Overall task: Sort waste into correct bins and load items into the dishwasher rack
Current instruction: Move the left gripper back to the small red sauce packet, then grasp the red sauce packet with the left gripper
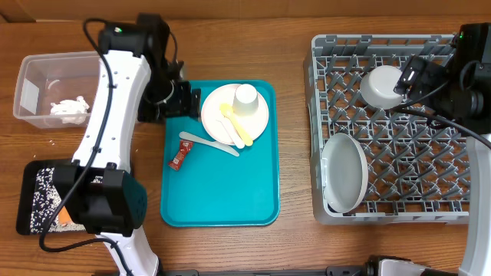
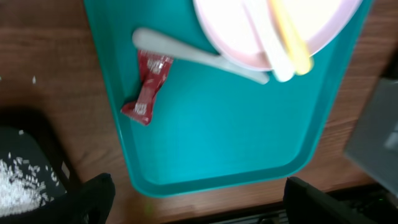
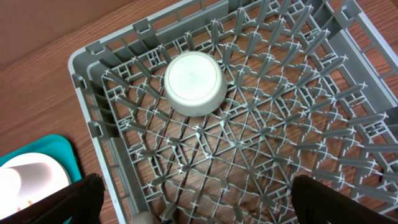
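A red wrapper lies on the teal tray's left side beside a white utensil. A white plate carries a white cup and yellow and white cutlery. My left gripper hangs open and empty over the tray's back-left part. The grey dishwasher rack holds an upturned bowl and a plate. Above the rack, by the bowl, my right gripper is open and empty.
The teal tray sits mid-table. A clear tub at the back left holds a white napkin. The black tray at the front left holds rice and an orange cube, partly under my left arm.
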{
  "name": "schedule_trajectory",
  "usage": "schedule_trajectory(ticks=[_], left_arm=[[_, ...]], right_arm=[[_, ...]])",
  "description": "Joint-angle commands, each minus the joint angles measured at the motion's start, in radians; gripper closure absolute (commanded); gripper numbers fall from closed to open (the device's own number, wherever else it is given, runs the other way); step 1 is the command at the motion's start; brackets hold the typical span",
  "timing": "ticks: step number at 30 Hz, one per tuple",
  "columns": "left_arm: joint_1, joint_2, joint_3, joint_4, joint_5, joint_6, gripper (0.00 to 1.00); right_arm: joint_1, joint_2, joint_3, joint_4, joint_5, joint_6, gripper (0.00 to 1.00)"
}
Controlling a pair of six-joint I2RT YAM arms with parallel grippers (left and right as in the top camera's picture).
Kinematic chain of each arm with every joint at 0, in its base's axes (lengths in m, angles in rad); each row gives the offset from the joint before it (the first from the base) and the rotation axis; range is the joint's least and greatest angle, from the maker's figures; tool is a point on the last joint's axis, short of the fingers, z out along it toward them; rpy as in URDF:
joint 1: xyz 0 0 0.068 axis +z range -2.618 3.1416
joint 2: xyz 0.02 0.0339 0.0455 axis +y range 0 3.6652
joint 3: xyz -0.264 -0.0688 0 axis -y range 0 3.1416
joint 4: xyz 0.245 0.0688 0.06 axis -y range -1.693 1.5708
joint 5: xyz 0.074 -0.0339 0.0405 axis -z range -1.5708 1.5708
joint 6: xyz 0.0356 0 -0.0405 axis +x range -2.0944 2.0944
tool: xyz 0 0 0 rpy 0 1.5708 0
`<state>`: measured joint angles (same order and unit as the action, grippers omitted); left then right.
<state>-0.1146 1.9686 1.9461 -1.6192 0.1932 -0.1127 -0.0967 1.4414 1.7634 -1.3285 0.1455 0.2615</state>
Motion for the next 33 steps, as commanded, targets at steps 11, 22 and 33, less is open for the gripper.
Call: schedule_trajectory(ticks=[11,22,33], left_arm=[[-0.001,0.006,-0.352,0.251,-0.073,0.039,0.08],[-0.003,0.006,-0.565,0.501,-0.079,0.04,0.16],[-0.003,0.006,-0.649,0.607,-0.112,0.047,0.23]], right_arm=[[0.001,0.003,0.017,0.004,0.011,0.005,0.0],[0.001,0.003,0.017,0.003,0.011,0.005,0.0],[0.001,0.003,0.017,0.003,0.011,0.005,0.0]])
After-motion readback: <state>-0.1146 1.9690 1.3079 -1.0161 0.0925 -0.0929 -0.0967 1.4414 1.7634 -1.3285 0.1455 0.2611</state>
